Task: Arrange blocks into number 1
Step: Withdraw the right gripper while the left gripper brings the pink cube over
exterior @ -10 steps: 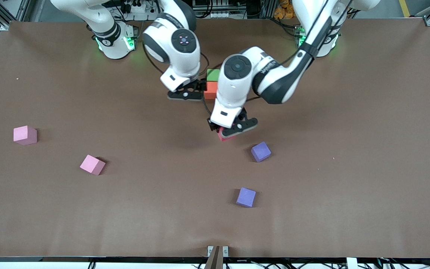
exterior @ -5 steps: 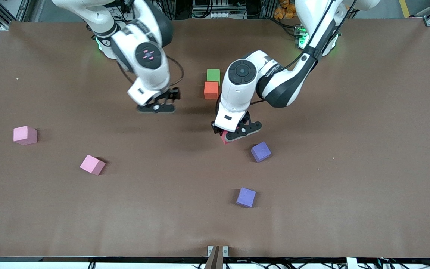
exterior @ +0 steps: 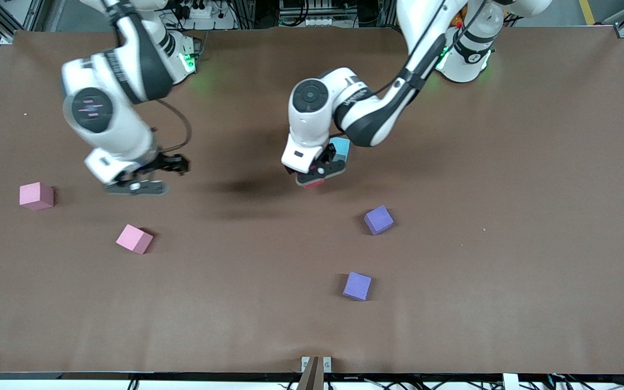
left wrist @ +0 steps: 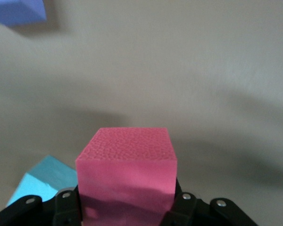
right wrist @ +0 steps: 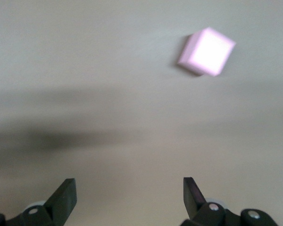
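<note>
While clamped on red block, left gripper above table.

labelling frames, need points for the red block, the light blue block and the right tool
red block (left wrist: 126,162), left wrist view, on its upper face.
light blue block (exterior: 340,146), front view, on the visible part beside the left arm.
right tool (right wrist: 129,197), right wrist view, midway between its open fingertips.

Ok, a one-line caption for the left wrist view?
Left gripper shut on the red block, light blue block on the table below.
</note>
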